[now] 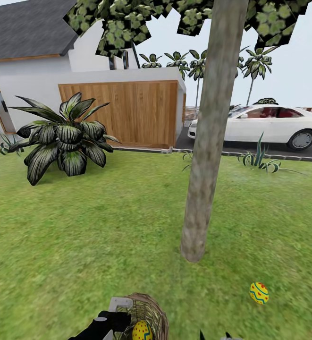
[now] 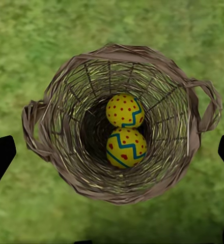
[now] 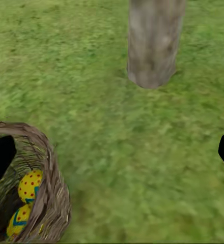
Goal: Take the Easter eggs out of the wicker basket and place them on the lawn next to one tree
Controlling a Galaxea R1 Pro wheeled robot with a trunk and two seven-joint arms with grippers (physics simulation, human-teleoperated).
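Observation:
The wicker basket (image 2: 119,61) stands on the lawn (image 1: 104,236), and my open left gripper (image 2: 113,153) hangs straight above its mouth. Two yellow Easter eggs lie inside, one (image 2: 124,111) against the other (image 2: 126,147). A third egg (image 1: 259,293) rests on the grass a short way right of the tree trunk (image 1: 207,156). The basket (image 1: 153,314) is at the head view's bottom edge beside my left arm (image 1: 104,326), with one egg (image 1: 141,331) visible in it. My right gripper (image 3: 113,155) is open and holds nothing, over grass between the basket (image 3: 46,188) and the trunk (image 3: 152,46).
A large dark-leaved plant (image 1: 63,137) grows at the back left of the lawn. Behind it are a white house and a wooden fence (image 1: 122,113). A white car (image 1: 264,125) is parked on the road at the right, with small spiky plants (image 1: 259,160) along the lawn's edge.

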